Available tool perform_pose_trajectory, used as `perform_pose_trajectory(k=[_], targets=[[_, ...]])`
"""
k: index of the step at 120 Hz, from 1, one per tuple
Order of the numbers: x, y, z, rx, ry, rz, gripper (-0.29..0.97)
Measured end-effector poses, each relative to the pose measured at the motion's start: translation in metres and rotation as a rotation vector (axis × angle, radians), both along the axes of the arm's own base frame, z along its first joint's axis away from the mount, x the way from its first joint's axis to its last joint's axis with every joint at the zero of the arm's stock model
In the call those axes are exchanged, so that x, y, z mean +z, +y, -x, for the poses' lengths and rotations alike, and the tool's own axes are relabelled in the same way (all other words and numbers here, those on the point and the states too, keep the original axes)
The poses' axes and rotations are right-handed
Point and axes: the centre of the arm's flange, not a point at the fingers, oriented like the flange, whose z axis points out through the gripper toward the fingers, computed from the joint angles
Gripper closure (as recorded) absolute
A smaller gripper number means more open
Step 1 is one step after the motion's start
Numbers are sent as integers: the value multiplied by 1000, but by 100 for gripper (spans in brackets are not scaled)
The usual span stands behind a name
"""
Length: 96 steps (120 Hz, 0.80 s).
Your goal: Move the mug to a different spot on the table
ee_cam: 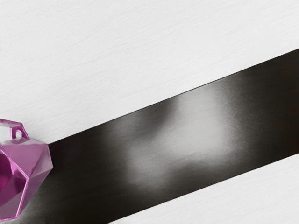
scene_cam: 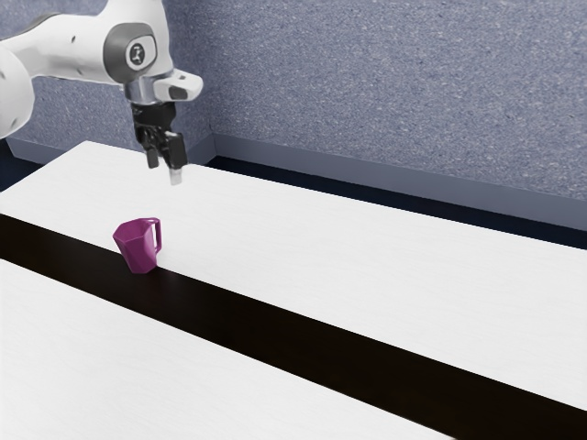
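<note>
Black pincer (scene_cam: 162, 168): mine, hanging in the air above the far white part of the table, fingers spread, nothing between them.
Purple mug (scene_cam: 138, 245): faceted and upright, standing on the table at about half past six from my pincer in the exterior view, well below it and untouched. Its handle points to about two o'clock.
Wrist view: the mug sits off to one side of my hand, not beneath it.
Dark stripe (scene_cam: 321, 335): a glossy black band crossing the white table (scene_cam: 367, 247) from nine o'clock toward five. The mug stands at its far edge.
Wall (scene_cam: 413, 82): blue-grey and speckled, behind the table at twelve o'clock.
Progress: by my judgement nothing is done; the mug is neither gripped nor lifted.
Left to do: line up over the mug, descend, pinch it, carry it, set it down elsewhere.
</note>
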Motion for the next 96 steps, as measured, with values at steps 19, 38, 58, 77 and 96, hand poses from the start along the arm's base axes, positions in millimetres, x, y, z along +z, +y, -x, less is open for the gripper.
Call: perform_pose_trajectory(k=[19,38,58,77,96], targets=[[-16,16,3,16,18,-7,0],[-65,63,-11,55,30,-46,0],[-103,84,-38,27,-8,-82,0],[-121,118,-45,43,-42,-96,0],[-152,142,-65,46,-65,-112,0]])
